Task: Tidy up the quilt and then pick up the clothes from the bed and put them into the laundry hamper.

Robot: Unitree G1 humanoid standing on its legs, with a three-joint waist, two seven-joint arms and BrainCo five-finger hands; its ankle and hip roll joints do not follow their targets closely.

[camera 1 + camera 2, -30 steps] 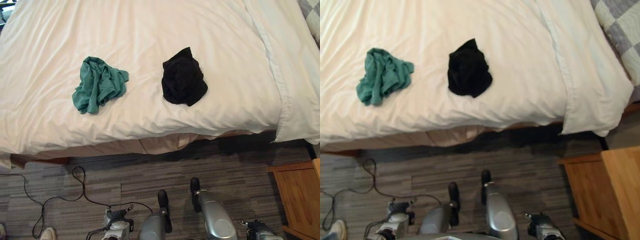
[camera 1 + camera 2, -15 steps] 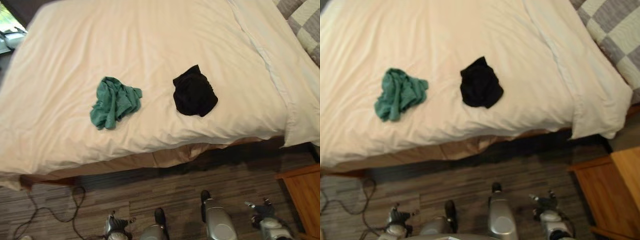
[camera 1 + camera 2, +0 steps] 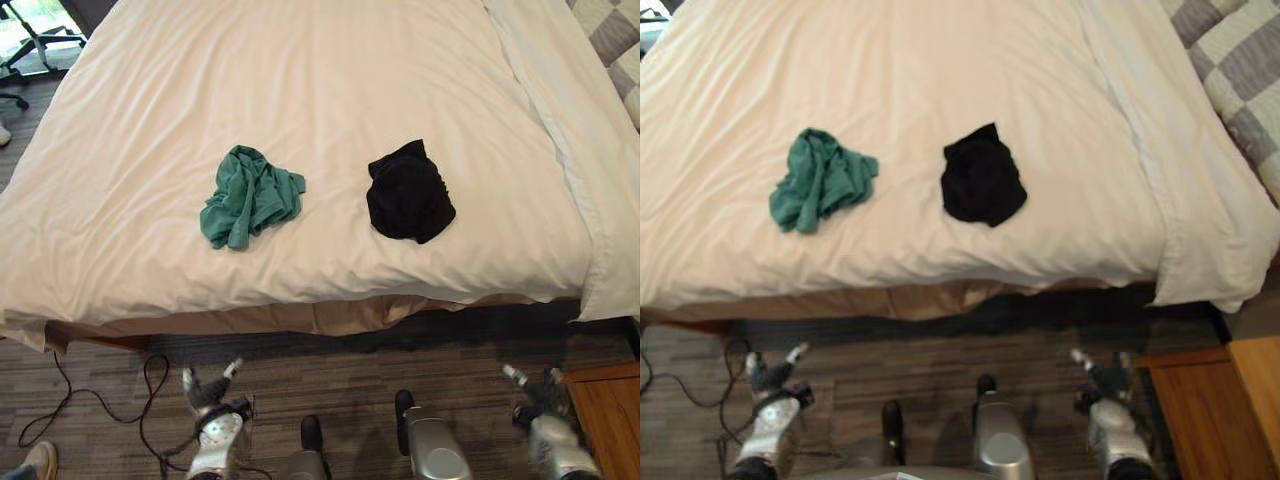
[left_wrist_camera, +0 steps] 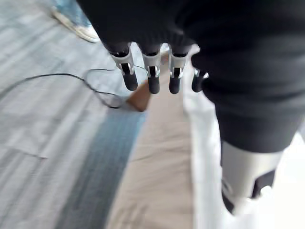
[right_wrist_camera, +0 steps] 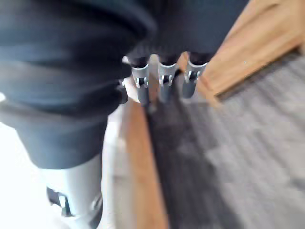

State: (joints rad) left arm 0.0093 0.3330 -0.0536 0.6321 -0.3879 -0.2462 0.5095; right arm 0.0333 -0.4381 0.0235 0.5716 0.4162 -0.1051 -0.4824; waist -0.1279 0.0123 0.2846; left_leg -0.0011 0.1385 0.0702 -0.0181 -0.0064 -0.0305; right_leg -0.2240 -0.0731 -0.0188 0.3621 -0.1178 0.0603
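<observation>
Left hand [image 3: 205,400] low over floor at 7 o'clock, fingers [image 4: 128,76] straight, empty. Green garment [image 3: 248,196] crumpled on white quilt [image 3: 300,80], left of centre. Black garment [image 3: 408,192] bunched near it at 3 o'clock. Right hand [image 3: 540,395] at 5 o'clock by wooden nightstand [image 3: 605,405], fingers [image 5: 164,81] straight, empty.

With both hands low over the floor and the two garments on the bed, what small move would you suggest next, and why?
Probably raise the left hand toward the green garment. Both hands, the right hand too, hang open and empty below the bed edge, while the white quilt already lies fairly smooth and the black garment sits further right.
</observation>
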